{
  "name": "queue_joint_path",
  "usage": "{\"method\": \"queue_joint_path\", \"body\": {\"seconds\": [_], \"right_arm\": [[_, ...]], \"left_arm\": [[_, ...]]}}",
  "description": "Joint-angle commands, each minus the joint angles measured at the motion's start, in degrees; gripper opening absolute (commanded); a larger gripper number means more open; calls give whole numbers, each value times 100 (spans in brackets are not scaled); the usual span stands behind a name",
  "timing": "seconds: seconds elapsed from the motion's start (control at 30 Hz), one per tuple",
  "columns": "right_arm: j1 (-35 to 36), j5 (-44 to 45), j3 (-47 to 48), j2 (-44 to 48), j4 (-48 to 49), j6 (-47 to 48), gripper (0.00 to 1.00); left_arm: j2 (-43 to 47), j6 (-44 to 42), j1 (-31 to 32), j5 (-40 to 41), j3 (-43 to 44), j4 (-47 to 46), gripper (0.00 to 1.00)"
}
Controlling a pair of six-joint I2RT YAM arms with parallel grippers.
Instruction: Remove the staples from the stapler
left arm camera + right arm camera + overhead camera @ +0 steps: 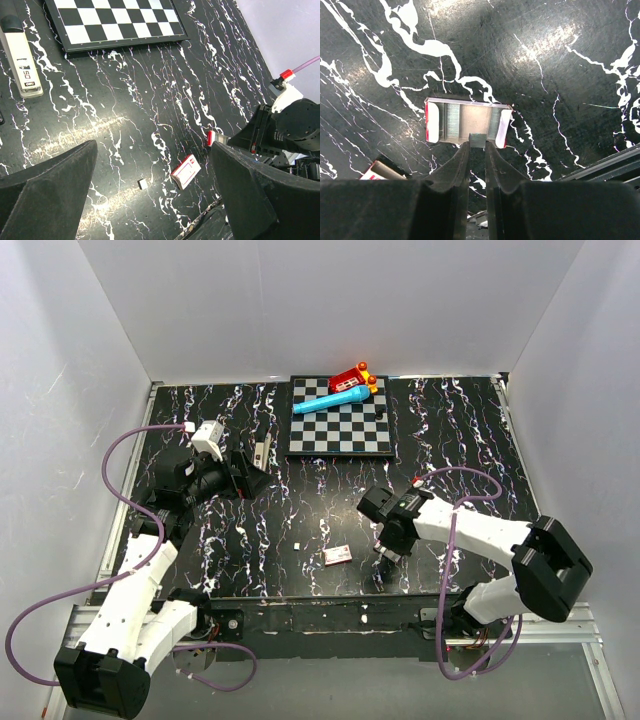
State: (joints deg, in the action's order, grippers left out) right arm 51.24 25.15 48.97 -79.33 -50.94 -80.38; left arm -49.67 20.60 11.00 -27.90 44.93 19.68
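Note:
The stapler [20,57] lies closed on the black marbled table, just left of the checkerboard; from above the stapler [262,452] is just beyond my left gripper [254,478]. In its wrist view my left gripper [154,150] stands wide open with nothing between the fingers. My right gripper [477,146] is shut on a short silvery strip of staples [477,139], held over the near rim of a small open tray [467,111] with more staples [451,122] lying in it. A tiny loose staple piece [143,184] lies on the table. From above, my right gripper [384,560] is near the front edge.
A small white-and-red box [337,555] lies left of my right gripper, and the box [186,171] also shows in the left wrist view. At the back stands a checkerboard [340,430] carrying a blue marker [330,400], a red toy [352,375] and a black pawn [380,416]. White walls enclose the table.

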Motion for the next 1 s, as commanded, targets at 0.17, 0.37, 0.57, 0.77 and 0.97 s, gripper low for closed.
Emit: {"method": "queue_joint_path", "body": {"seconds": [0.17, 0.37, 0.57, 0.77, 0.97], "right_arm": [[-115, 149, -28, -179, -48, -197, 23], [-150, 122, -45, -214, 22, -180, 28], [-167, 96, -89, -258, 154, -145, 30], [-167, 96, -37, -285, 128, -110, 31], [-167, 245, 156, -188, -65, 57, 33]], "left_arm": [[28, -21, 25, -84, 16, 1, 98], [19, -21, 33, -93, 34, 1, 98], [1, -21, 33, -93, 25, 0, 98], [19, -21, 33, -93, 25, 1, 98], [27, -30, 33, -84, 34, 9, 98]]}}
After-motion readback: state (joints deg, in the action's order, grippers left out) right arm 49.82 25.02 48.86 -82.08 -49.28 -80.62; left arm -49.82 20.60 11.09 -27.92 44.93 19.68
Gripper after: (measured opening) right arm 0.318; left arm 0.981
